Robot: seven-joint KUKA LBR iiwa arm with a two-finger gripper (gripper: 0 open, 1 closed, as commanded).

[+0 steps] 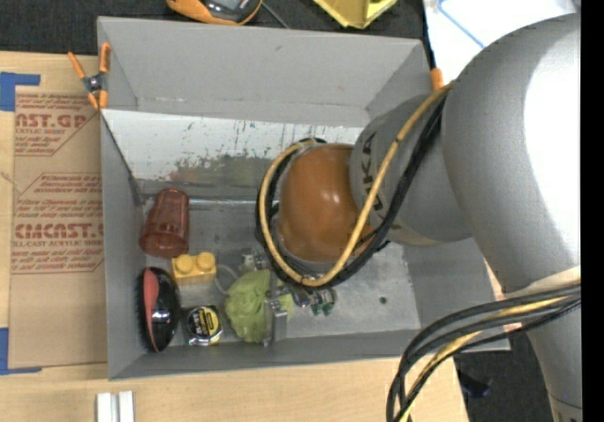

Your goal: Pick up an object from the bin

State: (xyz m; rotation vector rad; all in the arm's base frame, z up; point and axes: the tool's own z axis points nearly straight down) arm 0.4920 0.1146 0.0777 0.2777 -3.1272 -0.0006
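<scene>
The bin (123,222) is being reached into from its right side by the arm (510,156). The arm's orange cover (316,203) is being held over the middle of the floor. A red ribbed cup (165,222) is being seen lying by the left wall. A green crumpled lump (247,307) is being seen by the front wall. A red-and-black oval (158,309) is being seen in the front left corner, with a yellow brick (193,266) and a tape measure (203,324) just beside it. The gripper (286,303) is being largely hidden under the cover, just right of the lump. Whether it is open or closed, or gripping anything, cannot be told.
</scene>
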